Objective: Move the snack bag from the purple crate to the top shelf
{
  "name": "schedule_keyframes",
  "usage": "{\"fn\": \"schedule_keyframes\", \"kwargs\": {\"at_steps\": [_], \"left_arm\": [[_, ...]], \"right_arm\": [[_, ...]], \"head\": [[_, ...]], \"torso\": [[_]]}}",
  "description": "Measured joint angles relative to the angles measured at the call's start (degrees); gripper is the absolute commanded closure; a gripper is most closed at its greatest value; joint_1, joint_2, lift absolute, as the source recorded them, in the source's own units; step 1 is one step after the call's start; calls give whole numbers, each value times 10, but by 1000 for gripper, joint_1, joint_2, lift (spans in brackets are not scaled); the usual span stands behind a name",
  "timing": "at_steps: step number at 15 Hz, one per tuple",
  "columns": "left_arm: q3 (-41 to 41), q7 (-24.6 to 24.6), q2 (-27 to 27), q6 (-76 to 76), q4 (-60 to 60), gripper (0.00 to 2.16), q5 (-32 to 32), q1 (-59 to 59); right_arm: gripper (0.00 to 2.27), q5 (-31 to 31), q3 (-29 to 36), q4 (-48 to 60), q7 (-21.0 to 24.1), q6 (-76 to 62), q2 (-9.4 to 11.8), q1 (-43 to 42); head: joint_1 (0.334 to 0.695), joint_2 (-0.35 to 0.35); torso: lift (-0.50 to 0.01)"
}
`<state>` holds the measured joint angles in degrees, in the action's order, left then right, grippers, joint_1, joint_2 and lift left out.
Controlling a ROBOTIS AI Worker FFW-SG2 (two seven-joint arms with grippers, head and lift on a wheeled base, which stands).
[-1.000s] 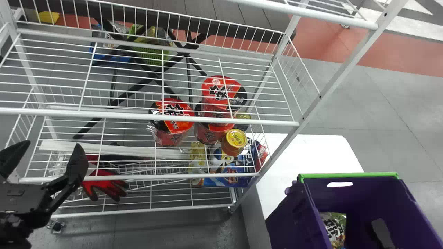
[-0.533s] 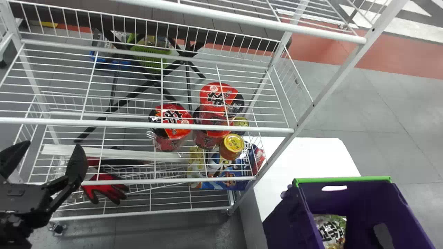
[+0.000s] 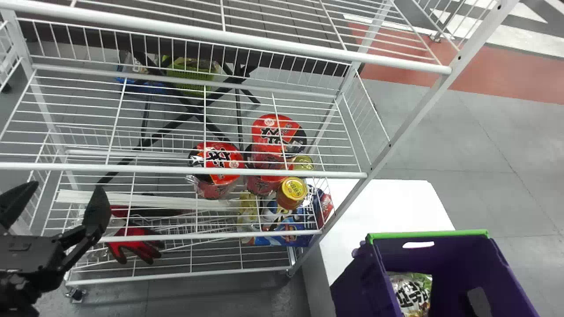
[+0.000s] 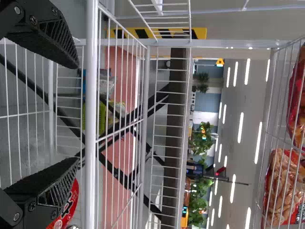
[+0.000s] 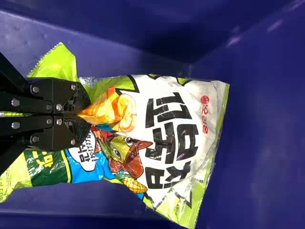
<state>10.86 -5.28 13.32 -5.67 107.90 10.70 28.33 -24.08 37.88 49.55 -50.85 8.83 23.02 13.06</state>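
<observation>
Head view, with the right wrist view: white wire rack (image 3: 176,170), purple crate (image 3: 361,288), and the snack bag (image 3: 412,295) pinched inside the crate.
Largest before me is the rack, with a white tabletop (image 3: 383,207) beside it and the crate at that tabletop's near end. Down in the crate, the right wrist view shows my right gripper (image 5: 87,115) with its fingers drawn together on the bag, a fold of the wrapper caught between them. I have the left gripper (image 3: 66,190) parked at the rack's left side, fingers wide apart. Red tubs (image 3: 216,165) sit on a lower shelf, one of them stacked on another; a red and black glove (image 3: 139,246) lies to their left, and a yellow-lidded jar (image 3: 291,193) is just beside the stack.
</observation>
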Motion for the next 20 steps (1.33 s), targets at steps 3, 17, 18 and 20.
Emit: {"fn": "schedule_keyframes", "kwargs": {"at_steps": [3,17,18,20], "left_arm": [[-1,1,1,0,4,137,0,5],[-27,5,7,2,67,137,1,67],[-29,6,7,3,69,137,2,69],[-31,7,6,3,72,137,3,71]], "right_arm": [[1956,0,0,0,-1,3,1,-1],[1956,6,30,40,-47,51,-2,13],[1956,5,31,42,-46,53,-3,15],[1956,6,33,43,-45,51,-4,17]], "head": [[695,-350],[695,-350],[695,-350],[695,-350]], "torso": [[-324],[-268],[-264],[-256]]}}
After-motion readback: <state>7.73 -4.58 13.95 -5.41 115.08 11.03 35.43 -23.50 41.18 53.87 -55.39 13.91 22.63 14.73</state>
